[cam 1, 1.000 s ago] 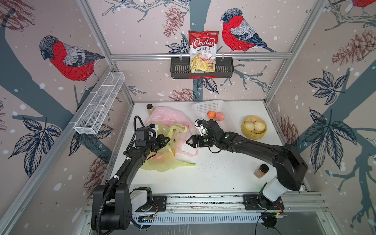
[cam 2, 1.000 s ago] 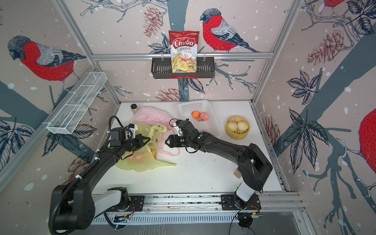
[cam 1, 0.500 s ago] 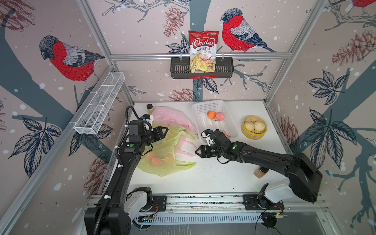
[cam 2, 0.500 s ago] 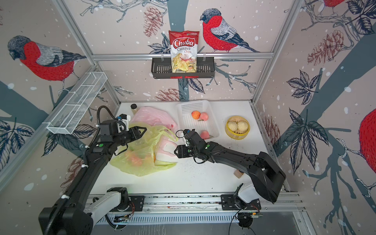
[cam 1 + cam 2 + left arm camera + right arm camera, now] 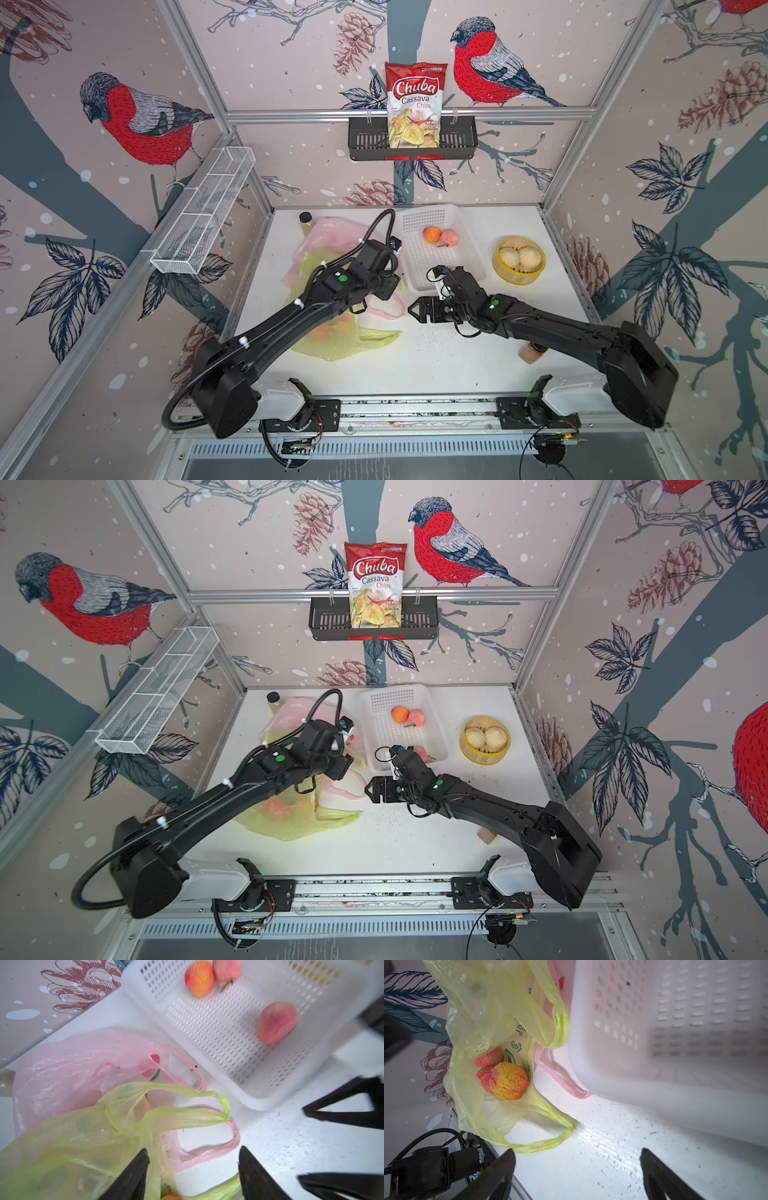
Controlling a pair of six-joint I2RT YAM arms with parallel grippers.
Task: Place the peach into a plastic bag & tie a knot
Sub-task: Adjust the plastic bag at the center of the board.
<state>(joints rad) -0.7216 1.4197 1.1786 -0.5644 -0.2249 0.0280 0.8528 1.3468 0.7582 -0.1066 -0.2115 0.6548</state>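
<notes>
Right wrist view: the right pincer has let go, jaws wide and empty over the white worktop. The left pincer has spread too, releasing the translucent yellow-green plastic bag, which slumps with mottled orange-pink peaches inside. Its loop handles look untied; regrasping probably comes next.

The thin translucent plastic bag is yellow-green with green printed lettering. The round peaches in it are yellow-orange blushing to pinkish red. The second thin plastic bag is pale pink with a red-and-green fruit print. The perforated plastic basket is white, and the tabletop is white with dark specks. The booth walls are beige, patterned with red-breasted grey birds, navy leaves and brown pine cones.
</notes>
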